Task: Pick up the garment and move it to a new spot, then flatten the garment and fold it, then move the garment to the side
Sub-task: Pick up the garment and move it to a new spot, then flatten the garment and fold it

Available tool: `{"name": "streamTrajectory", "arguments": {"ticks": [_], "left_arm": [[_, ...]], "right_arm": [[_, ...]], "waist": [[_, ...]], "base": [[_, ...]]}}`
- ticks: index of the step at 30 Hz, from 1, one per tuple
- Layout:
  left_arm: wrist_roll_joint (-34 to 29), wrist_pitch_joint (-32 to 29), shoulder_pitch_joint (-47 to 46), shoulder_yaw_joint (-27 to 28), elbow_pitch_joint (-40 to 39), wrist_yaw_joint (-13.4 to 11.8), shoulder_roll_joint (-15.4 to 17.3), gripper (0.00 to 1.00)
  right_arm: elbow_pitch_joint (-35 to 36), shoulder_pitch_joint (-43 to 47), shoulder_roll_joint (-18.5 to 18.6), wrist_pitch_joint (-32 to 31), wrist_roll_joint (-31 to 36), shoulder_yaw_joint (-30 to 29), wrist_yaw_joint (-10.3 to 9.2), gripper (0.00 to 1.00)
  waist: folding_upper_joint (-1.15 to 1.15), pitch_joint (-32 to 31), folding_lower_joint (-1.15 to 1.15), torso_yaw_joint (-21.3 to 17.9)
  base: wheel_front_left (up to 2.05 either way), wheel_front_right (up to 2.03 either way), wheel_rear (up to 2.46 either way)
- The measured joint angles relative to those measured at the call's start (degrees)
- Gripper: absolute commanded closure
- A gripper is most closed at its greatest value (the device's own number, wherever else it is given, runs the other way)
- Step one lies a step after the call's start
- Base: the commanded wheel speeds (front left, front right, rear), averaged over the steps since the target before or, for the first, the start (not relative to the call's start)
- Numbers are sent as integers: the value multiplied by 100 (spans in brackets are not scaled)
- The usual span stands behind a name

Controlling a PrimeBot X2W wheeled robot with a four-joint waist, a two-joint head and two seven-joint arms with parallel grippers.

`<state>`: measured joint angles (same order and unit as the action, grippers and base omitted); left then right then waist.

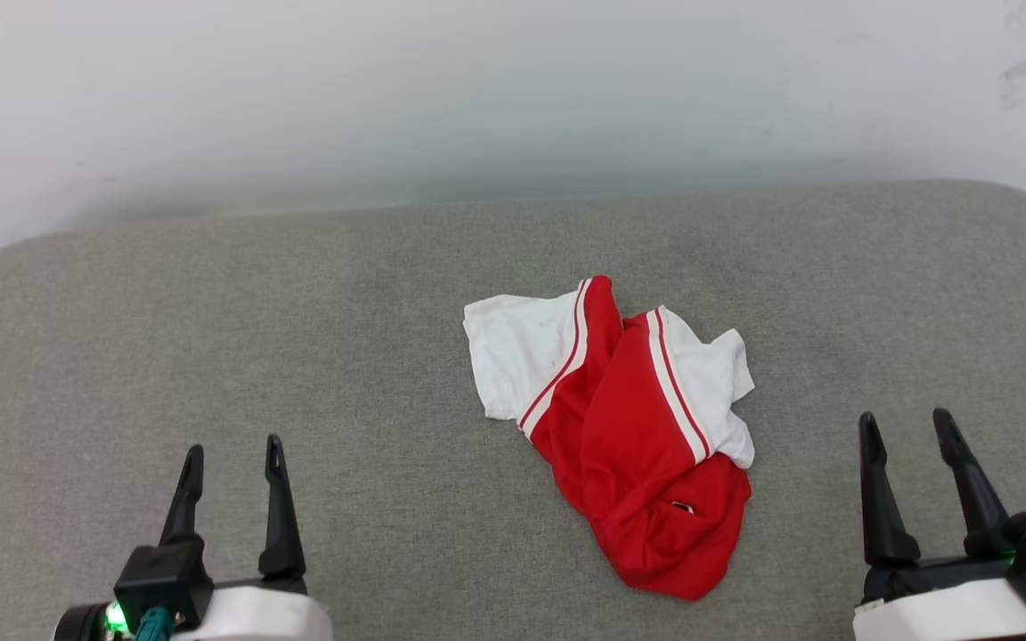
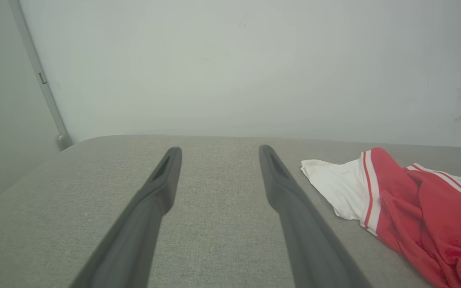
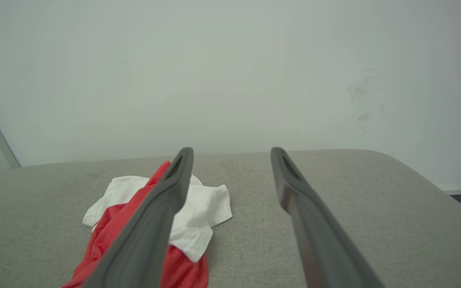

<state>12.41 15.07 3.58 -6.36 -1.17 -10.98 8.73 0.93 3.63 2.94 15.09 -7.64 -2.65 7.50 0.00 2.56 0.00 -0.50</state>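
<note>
Right end effector [image 1: 905, 417]; garment [image 1: 638, 427] lettering [image 1: 682, 507] illegible

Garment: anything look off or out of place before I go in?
The garment lies crumpled in a heap on the grey cushion, red body folded over itself. No tear or spill shows. Left gripper and right gripper stand open, clear of it.
</note>
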Motion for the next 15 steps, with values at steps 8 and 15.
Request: {"name": "streamTrajectory", "arguments": {"ticks": [8, 15], "left_arm": [[-387, 0, 415, 431, -46, 424, -375, 0], [-506, 0, 514, 670, -5, 648, -522, 0]], "right_arm": [[-25, 243, -1, 0, -93, 120, 0, 0], [-37, 326, 0, 0, -147, 136, 0, 0]], "waist": [[0, -156, 0, 50], [0, -210, 0, 108]], "base": [[0, 0, 0], [0, 0, 0]]}}
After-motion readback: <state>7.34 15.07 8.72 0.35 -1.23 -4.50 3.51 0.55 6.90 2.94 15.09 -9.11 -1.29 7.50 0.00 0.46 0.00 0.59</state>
